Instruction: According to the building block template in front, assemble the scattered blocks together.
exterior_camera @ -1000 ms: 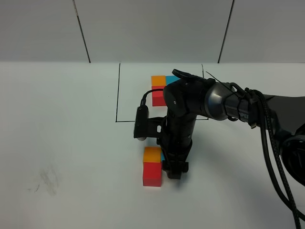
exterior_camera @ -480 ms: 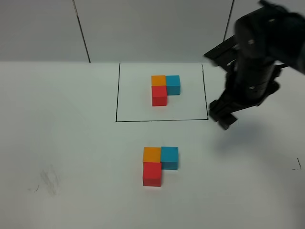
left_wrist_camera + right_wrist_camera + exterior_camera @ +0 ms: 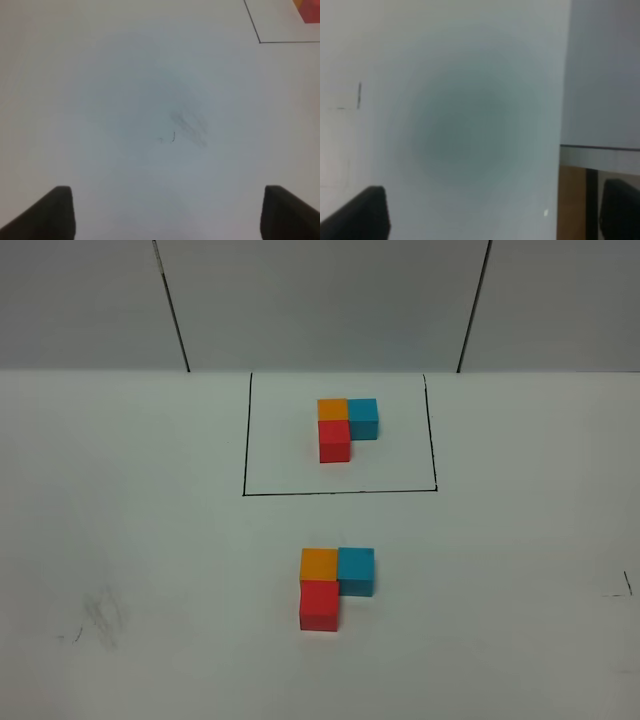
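My three matte cubes, orange, blue, red (image 3: 336, 585), match the black-outlined template (image 3: 347, 427) mid-table; both grippers gape empty; I judge nothing remains.

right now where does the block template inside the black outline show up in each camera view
Exterior high: the building block template sits at upper centre, inside the black outline, beyond the assembled blocks.
Left wrist: only an orange-red corner of it shows at the picture's edge, inside a corner of the outline.
Right wrist: not in it.
Shared landmark: the black outline, seen in the exterior high and left wrist views.
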